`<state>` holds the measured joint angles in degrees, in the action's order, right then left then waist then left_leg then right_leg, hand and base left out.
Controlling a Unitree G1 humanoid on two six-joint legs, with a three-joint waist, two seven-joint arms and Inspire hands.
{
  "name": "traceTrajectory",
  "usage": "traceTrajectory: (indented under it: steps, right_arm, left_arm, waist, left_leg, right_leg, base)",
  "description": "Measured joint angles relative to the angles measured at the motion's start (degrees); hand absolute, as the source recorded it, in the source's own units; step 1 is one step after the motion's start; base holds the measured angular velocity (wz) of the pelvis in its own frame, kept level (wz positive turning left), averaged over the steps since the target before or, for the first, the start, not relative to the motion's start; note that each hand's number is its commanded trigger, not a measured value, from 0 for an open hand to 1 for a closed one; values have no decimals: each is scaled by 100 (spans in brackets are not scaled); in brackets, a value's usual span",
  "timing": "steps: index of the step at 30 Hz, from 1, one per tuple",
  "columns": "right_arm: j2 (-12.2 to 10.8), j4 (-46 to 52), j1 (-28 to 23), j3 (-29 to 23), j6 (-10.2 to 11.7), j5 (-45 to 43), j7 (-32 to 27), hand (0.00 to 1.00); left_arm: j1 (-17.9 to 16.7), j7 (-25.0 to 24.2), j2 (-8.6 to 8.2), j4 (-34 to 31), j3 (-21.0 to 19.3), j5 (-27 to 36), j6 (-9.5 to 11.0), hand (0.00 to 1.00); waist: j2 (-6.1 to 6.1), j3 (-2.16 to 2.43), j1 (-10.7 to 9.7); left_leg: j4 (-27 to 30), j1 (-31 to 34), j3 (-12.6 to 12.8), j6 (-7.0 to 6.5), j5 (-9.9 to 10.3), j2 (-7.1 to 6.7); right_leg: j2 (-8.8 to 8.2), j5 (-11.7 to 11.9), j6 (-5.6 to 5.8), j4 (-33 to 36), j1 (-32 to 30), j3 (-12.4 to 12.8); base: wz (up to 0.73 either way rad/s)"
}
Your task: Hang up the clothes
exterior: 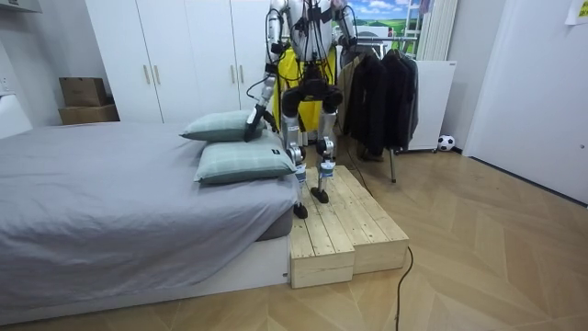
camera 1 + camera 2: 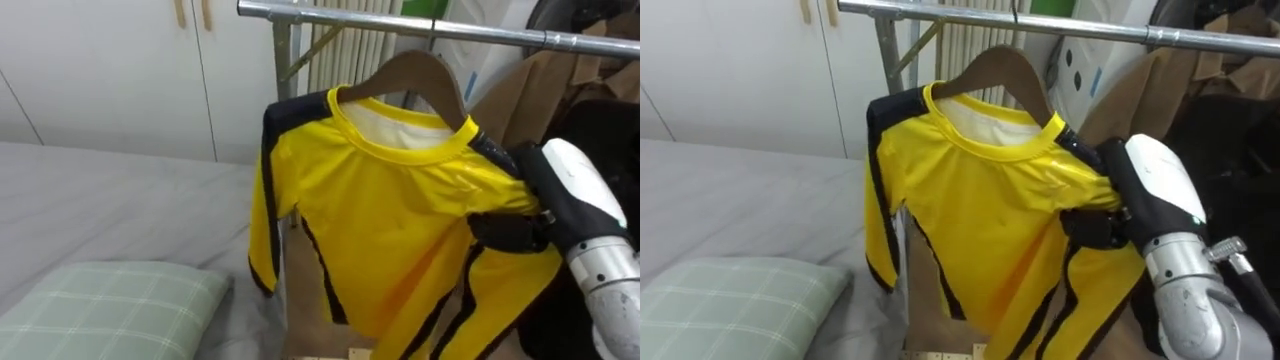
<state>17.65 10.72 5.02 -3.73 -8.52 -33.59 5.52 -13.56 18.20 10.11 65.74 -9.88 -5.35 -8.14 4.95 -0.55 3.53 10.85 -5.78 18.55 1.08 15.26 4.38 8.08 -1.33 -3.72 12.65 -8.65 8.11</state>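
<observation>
A yellow shirt [image 2: 380,220] with black stripes hangs on a brown wooden hanger [image 2: 420,75], just below the metal rail [image 2: 420,28] of a clothes rack. Whether the hook is over the rail is hidden. My right hand [image 2: 515,232] comes in from the right, its dark fingers curled on the shirt's shoulder at the hanger's end. In the room view I stand on a wooden platform [image 1: 344,225] facing the rack, with the shirt [image 1: 292,74] in front of me. My left hand [image 1: 254,119] hangs low beside the bed's pillows.
A grey bed [image 2: 100,200] with a green checked pillow [image 2: 110,310] lies to my left. White wardrobe doors [image 2: 120,60] stand behind it. A brown coat [image 2: 540,95] and dark clothes [image 2: 600,110] hang on the rail to the right.
</observation>
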Motion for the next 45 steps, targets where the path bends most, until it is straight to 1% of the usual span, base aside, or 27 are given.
traceTrajectory:
  steps: [2,4,6,8,9,10,12,14,15,16,19,23,24,25,26,29,31,33,35,38,40,42,45]
  right_arm:
    - [15,-118,231,0,20,36,-7,100]
    - [135,-120,388,-18,87,320,-108,100]
    - [211,-120,423,-81,161,626,-202,100]
    - [254,-135,466,-103,164,945,-332,100]
    - [261,-257,530,-102,202,1235,-381,100]
    - [265,-469,649,-101,252,1496,-403,100]
    - [275,-761,818,-101,261,1765,-416,100]
    - [347,-952,859,-101,261,2049,-417,100]
    - [431,-1106,874,-95,260,2314,-416,100]
    - [506,-1305,965,-59,259,2593,-407,100]
    - [574,-1872,1293,41,253,3146,-371,100]
    - [661,-2097,1351,41,234,3838,-235,100]
    - [683,-2133,1364,41,234,3969,-187,100]
    - [695,-2169,1388,41,234,4067,-120,100]
    - [696,-2201,1403,41,235,4100,-95,100]
    - [705,-2739,1613,41,235,4605,26,100]
    - [748,-3100,1642,41,216,5047,62,100]
    - [754,-3284,1643,43,206,5319,90,100]
    - [763,-3333,1643,73,138,5484,104,100]
    - [836,-3658,1776,189,131,5930,271,100]
    - [897,-4008,1970,199,87,6293,360,100]
    - [913,-4278,2081,199,88,6584,405,100]
    - [955,-4598,2135,198,88,6930,522,100]
  left_arm:
    - [-1,-4,0,-35,-17,0,37,0]
    - [6,-40,1,-35,-117,-13,138,0]
    - [1,-69,2,-35,-198,-65,223,0]
    - [-28,-127,5,-40,-240,-125,272,0]
    - [-38,-142,11,-59,-239,-130,315,0]
    - [-74,-147,28,-60,-236,-129,360,0]
    - [-114,-177,57,-73,-232,-129,393,0]
    - [-122,-277,90,-186,-226,-129,397,0]
    - [-150,-318,118,-192,-221,-140,401,0]
    - [-153,-362,135,-228,-217,-163,403,0]
    - [-137,-419,153,-245,-234,-167,403,0]
    - [-121,-514,185,-249,-342,-205,413,0]
    - [-126,-551,198,-263,-362,-271,412,0]
    - [-136,-610,211,-272,-374,-355,410,0]
    - [-140,-644,215,-277,-396,-408,404,0]
    - [-147,-742,221,-292,-455,-449,383,0]
    - [-149,-771,223,-293,-456,-449,344,0]
    - [-147,-772,223,-300,-456,-442,338,0]
    - [-148,-774,224,-311,-455,-439,338,0]
    - [-178,-830,222,-311,-454,-447,338,0]
    - [-223,-885,223,-325,-457,-449,339,0]
    - [-238,-889,223,-317,-459,-447,333,0]
    - [-231,-913,223,-322,-462,-443,336,0]
  waist:
    - [16,-7,37]
    - [23,-9,90]
    - [33,-8,160]
    - [44,-27,263]
    - [51,-39,310]
    - [72,-49,316]
    - [93,-55,315]
    - [116,-43,314]
    - [137,-38,355]
    - [147,-40,426]
    - [141,-46,511]
    - [128,-51,624]
    - [129,-51,645]
    - [127,-50,664]
    - [122,-47,671]
    - [100,-37,677]
    - [70,-19,704]
    - [57,-12,731]
    - [56,-9,757]
    - [48,17,774]
    - [40,22,776]
    - [40,22,764]
    - [41,30,776]
  left_leg:
    - [-3,0,-7,13,-9,1]
    - [-4,3,-60,18,-12,2]
    - [-4,-4,-98,19,-12,8]
    - [-11,-49,-111,20,-11,13]
    - [-13,-90,-116,26,-7,20]
    - [-13,-105,-150,29,-5,22]
    - [-9,-103,-203,29,-5,24]
    - [-7,-95,-302,29,-5,20]
    - [-10,-95,-357,31,-8,13]
    - [-9,-98,-357,33,-9,19]
    - [-11,-130,-355,37,-11,37]
    - [-15,-166,-381,61,5,68]
    - [-15,-166,-388,64,7,77]
    - [-11,-172,-386,78,15,78]
    - [-10,-176,-386,80,16,81]
    - [-4,-184,-408,86,13,87]
    - [2,-184,-436,91,10,86]
    - [4,-182,-435,96,7,82]
    - [4,-170,-436,106,1,79]
    - [13,-182,-441,119,-9,81]
    - [49,-178,-480,119,-10,80]
    - [63,-194,-538,119,-10,80]
    - [71,-213,-663,119,-10,71]
  right_leg:
    - [5,-2,-4,3,-1,-4]
    - [1,-12,-19,2,10,-31]
    - [-3,-25,-25,-1,34,-67]
    - [1,-38,-32,-5,67,-75]
    - [8,-50,-38,-5,108,-75]
    - [4,-61,-39,-5,134,-100]
    - [-19,-70,-47,-7,154,-174]
    - [-84,-99,-53,-5,176,-279]
    - [-90,-124,-54,11,184,-318]
    - [-86,-126,-55,10,187,-315]
    - [-79,-125,-58,-1,216,-331]
    - [-62,-139,-79,-39,285,-377]
    - [-66,-146,-89,-24,278,-469]
    - [-96,-171,-128,-8,271,-670]
    - [-100,-175,-135,-3,274,-705]
    - [-97,-183,-147,-7,287,-717]
    - [-103,-192,-160,-10,296,-736]
    - [-106,-199,-170,-12,291,-738]
    - [-106,-209,-183,-2,276,-735]
    - [-104,-220,-198,25,285,-733]
    - [-113,-225,-203,31,301,-754]
    - [-124,-229,-207,4,360,-800]
    - [-145,-245,-205,-6,425,-848]
  base:
    - [0]
    - [8]
    - [11]
    - [2]
    - [4]
    - [8]
    - [18]
    - [25]
    - [16]
    - [10]
    - [0]
    - [5]
    - [0]
    - [0]
    - [0]
    - [1]
    - [4]
    - [0]
    - [0]
    - [0]
    - [6]
    - [14]
    - [17]
